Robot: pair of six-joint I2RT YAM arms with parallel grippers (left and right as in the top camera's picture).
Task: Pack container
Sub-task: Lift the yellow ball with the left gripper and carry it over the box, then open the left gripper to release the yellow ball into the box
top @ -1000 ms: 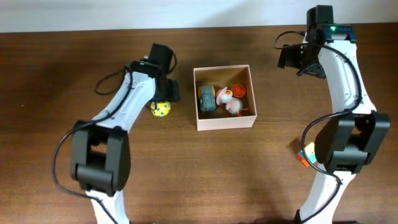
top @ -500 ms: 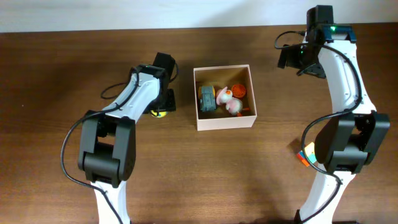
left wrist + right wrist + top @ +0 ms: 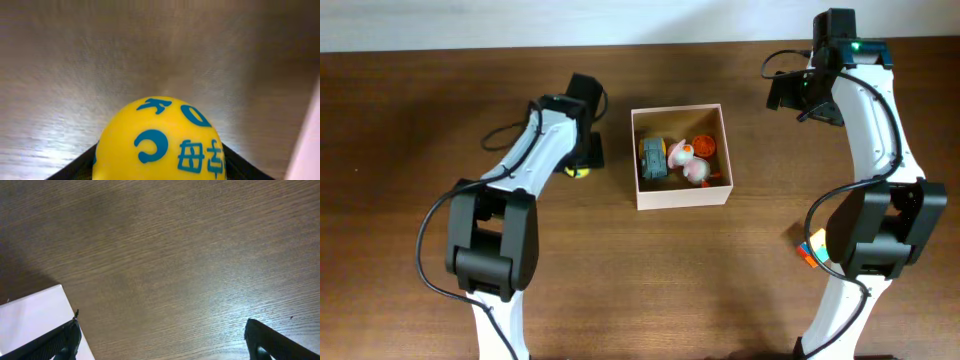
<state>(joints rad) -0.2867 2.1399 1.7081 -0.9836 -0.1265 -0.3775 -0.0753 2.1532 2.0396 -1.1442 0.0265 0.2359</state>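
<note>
The container (image 3: 681, 194) is a square white-walled box with a tan inside, standing mid-table and holding a grey toy (image 3: 653, 158), a white-and-pink toy (image 3: 686, 158) and an orange piece (image 3: 706, 147). Just left of it, my left gripper (image 3: 582, 158) is shut on a yellow ball (image 3: 578, 172) with blue markings. In the left wrist view that yellow ball (image 3: 159, 142) fills the space between the black fingers (image 3: 75, 167) of the left gripper (image 3: 159, 172). My right gripper (image 3: 788, 95) hovers open over bare wood beyond the box's far right corner; the right gripper (image 3: 165, 340) holds nothing.
A multicoloured cube (image 3: 810, 250) lies by the right arm's base. A white corner of the container (image 3: 30, 322) shows at the lower left of the right wrist view. The table (image 3: 400, 120) is dark brown wood, with a pale wall along its far edge.
My left gripper has come down over the yellow ball and shut on it; the ball now sits slightly farther back under the fingers. The right arm has not moved.
</note>
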